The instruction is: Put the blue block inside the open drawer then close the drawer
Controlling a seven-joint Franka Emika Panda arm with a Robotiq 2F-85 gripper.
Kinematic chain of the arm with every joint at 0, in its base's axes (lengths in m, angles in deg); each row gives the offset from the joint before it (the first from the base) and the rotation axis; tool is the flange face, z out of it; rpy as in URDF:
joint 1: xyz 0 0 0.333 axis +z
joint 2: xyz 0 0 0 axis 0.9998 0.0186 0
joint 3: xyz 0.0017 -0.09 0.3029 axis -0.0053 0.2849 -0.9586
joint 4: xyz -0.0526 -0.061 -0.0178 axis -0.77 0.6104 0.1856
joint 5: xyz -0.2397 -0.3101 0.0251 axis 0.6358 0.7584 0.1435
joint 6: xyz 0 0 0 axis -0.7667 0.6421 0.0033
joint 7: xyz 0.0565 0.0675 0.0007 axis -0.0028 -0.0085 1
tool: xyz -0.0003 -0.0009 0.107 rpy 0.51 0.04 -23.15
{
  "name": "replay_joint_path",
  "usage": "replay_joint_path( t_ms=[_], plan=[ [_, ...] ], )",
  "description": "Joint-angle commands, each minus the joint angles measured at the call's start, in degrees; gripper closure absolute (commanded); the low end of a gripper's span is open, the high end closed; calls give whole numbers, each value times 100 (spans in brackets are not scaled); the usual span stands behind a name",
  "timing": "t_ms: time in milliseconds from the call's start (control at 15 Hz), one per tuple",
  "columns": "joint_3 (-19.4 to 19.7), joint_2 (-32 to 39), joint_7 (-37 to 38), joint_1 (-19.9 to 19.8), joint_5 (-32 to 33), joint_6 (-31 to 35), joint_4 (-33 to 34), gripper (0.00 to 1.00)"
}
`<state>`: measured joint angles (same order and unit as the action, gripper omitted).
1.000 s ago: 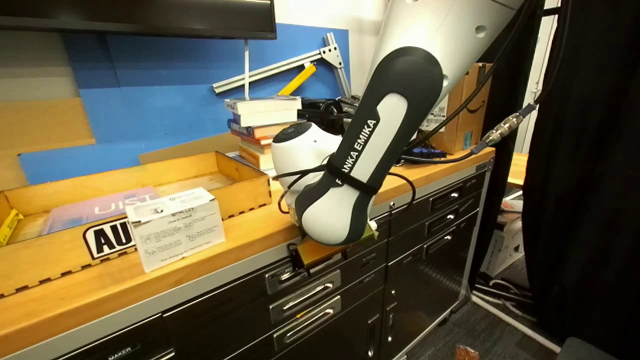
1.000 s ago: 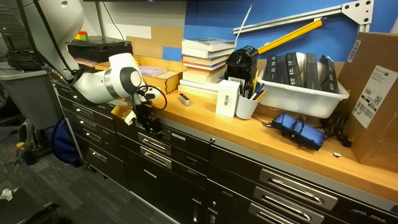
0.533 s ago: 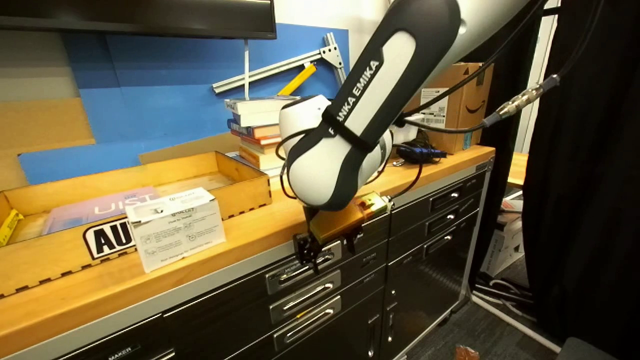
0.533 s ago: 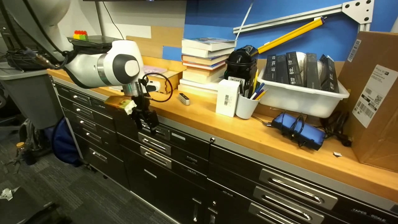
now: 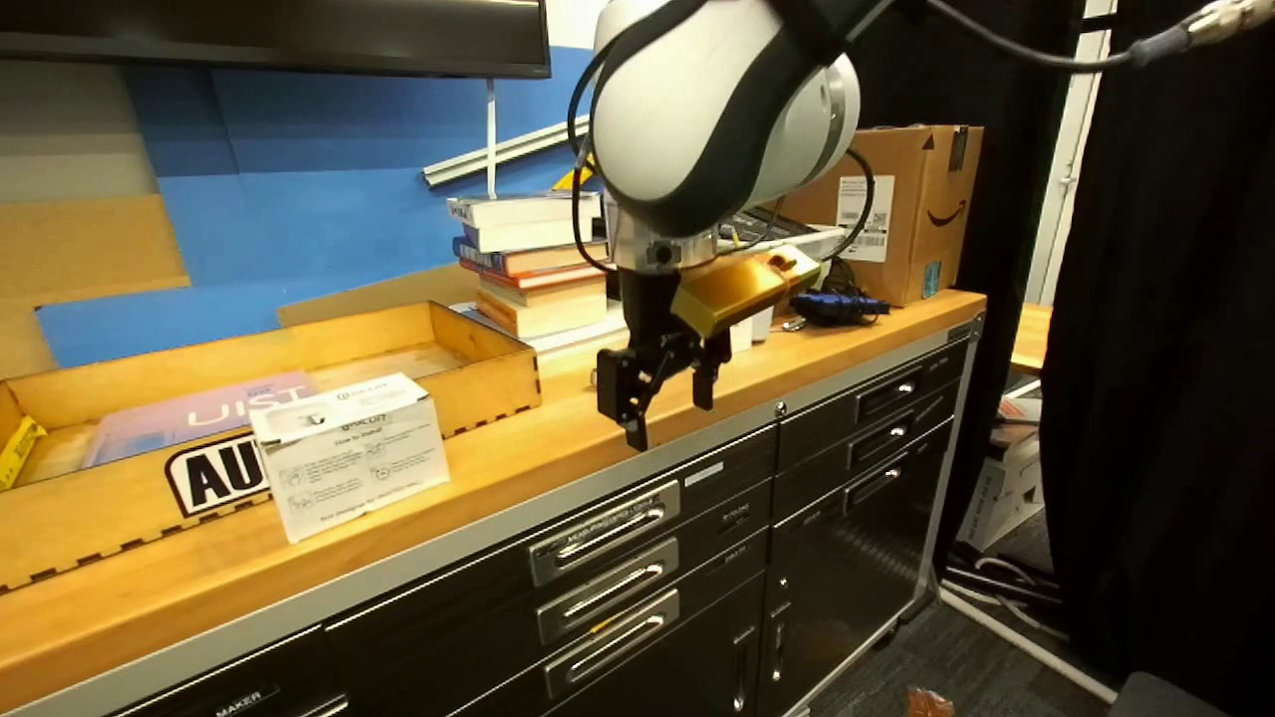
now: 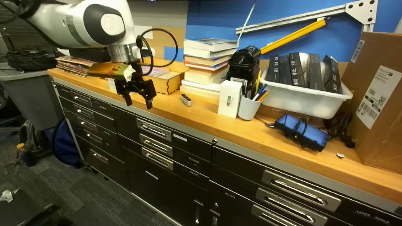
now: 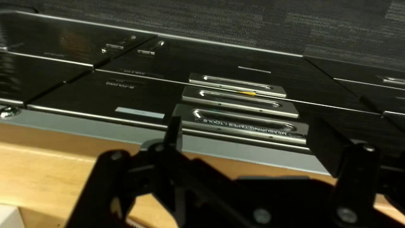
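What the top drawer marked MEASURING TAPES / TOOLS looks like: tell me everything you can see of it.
The drawer has a wide, shallow black front that looks like metal. Its long silver bar handle carries the printed label, upside down in the wrist view; a pale strip, its text unreadable, is stuck on the front beside the handle. It looks shut, just under the wooden counter, its inside hidden. Nothing is seen touching it; the open gripper hangs higher up, apart from it.

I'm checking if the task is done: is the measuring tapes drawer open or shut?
Shut: the measuring tapes drawer lies flush with the drawer below in both exterior views.
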<state>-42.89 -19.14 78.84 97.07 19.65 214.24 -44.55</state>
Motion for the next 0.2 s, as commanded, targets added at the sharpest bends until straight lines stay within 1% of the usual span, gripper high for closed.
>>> replay_joint_path(
  t_ms=[0,133],
  plan=[
    [-139,-171,-122,-121,-134,-48,3,0],
    [-155,-288,-148,-123,-163,-94,-11,0]
  ],
)
